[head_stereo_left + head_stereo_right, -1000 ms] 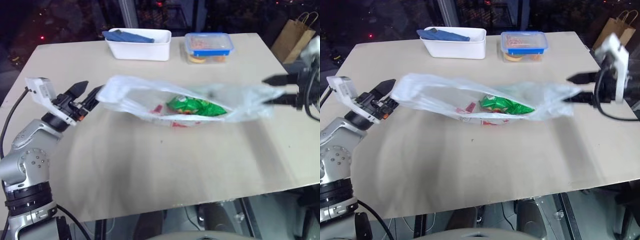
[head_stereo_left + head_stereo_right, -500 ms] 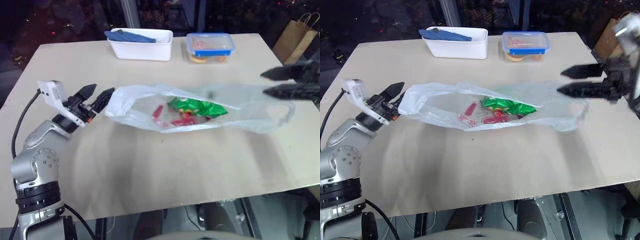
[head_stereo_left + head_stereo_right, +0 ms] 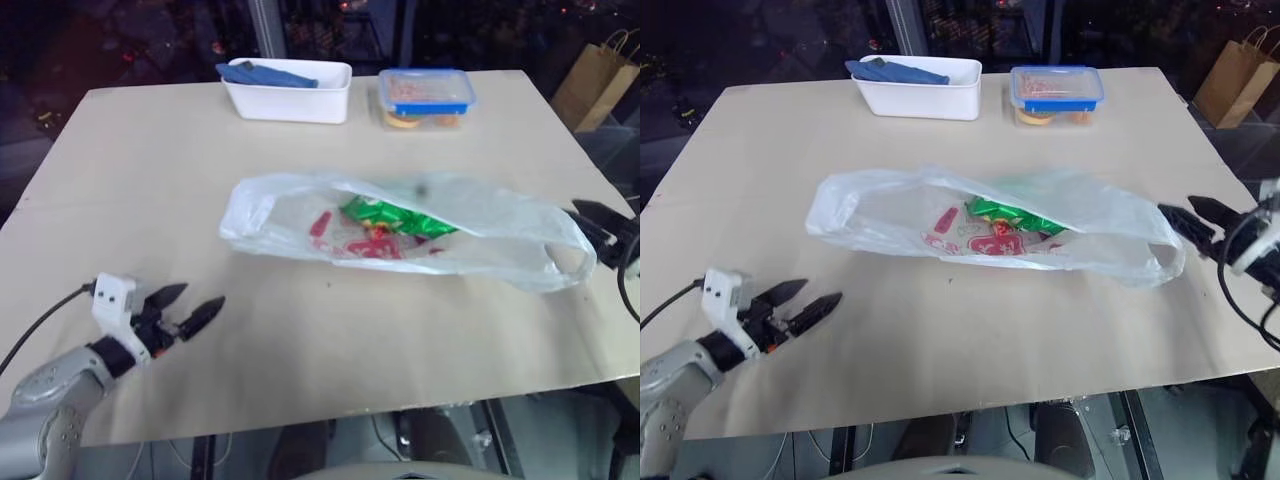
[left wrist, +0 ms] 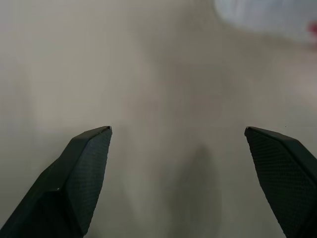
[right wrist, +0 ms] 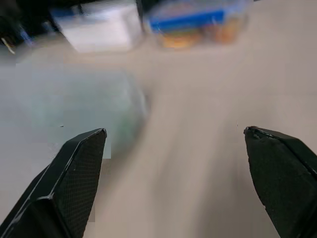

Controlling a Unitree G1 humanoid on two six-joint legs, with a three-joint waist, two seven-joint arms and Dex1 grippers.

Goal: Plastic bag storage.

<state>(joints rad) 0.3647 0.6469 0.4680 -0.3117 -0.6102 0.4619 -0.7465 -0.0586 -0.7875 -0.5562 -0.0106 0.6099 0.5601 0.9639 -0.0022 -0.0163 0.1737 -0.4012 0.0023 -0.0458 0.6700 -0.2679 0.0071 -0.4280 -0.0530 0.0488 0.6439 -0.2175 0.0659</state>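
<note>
large thin translucent white plastic bag (image 3: 400, 228) is lying flat mid-table, green packet inside | left gripper (image 3: 190, 308) is hovering near front-left, fingers spread, empty | right gripper (image 3: 1193, 216) is standing wide apart beside bag's loop handle, holding nothing

A broad beige table (image 3: 150, 180) with a matte top fills the frame, its near edge running across at six o'clock over dim floor and cabling. Beyond the far edge, at twelve o'clock, dark glass panes split by a pale upright frame (image 3: 262, 25) carry scattered red and white points of light. At two o'clock a brown paper bag (image 3: 597, 70) with handles stands off the table.
</note>
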